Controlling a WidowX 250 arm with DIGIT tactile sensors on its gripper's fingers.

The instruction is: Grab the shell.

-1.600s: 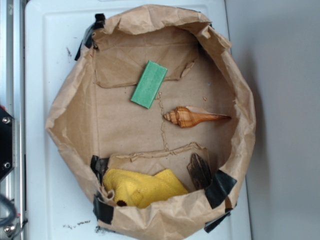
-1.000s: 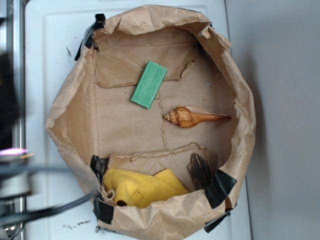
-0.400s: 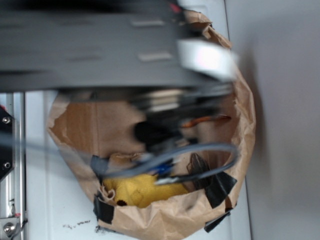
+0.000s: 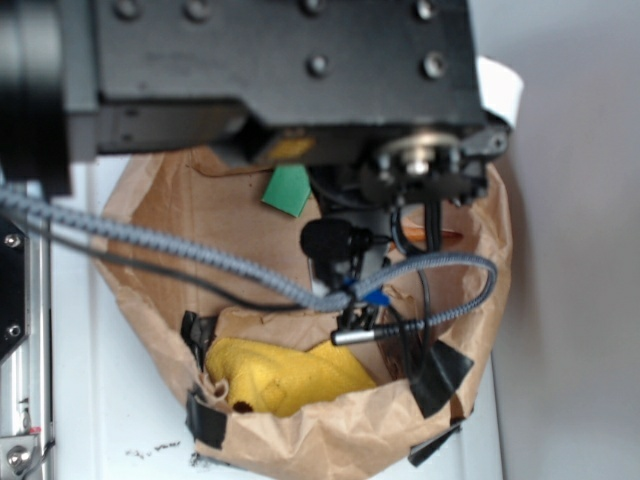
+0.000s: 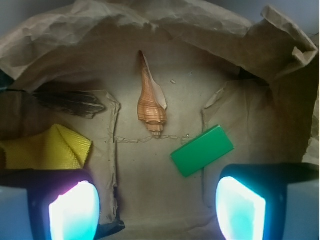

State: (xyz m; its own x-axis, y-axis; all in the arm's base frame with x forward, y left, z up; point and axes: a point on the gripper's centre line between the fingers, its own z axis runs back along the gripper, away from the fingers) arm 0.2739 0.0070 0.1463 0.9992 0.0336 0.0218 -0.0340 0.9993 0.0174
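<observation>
White tabletop [image 4: 110, 400] lay under a crumpled brown paper bag [image 4: 330, 435], rolled down into a shallow nest and patched at the rim with black tape [image 4: 437, 377]. On its flat paper floor, in the wrist view, the shell [image 5: 150, 100] lay alone near the middle, blunt striped whorls toward the camera and thin tail pointing away toward the far wall. Just beside its blunt end, but apart from it, sat the green sponge [image 5: 202, 150]; a dark bark-like piece [image 5: 70, 101] and a yellow cloth [image 5: 45, 147] lay off to the other side, well clear.

The gripper [image 5: 157, 210] was spread wide, its two lit pads [image 5: 74, 210] framing the bottom of the wrist view with nothing between them. It hung above the bag floor, short of the shell, so the grab itself was not yet made. Judging by this, only the approach was under way: the fingers had yet to be brought over the shell's thick body, lowered, and pinched, most likely across its width while keeping clear of the sponge.

From the exterior camera the arm [image 4: 270, 70] blocked most of the bag; only a sliver of orange tail [image 4: 445, 236] and a corner of the sponge showed, and the fingertips themselves could not be made out there. How high the gripper hung could not be judged
</observation>
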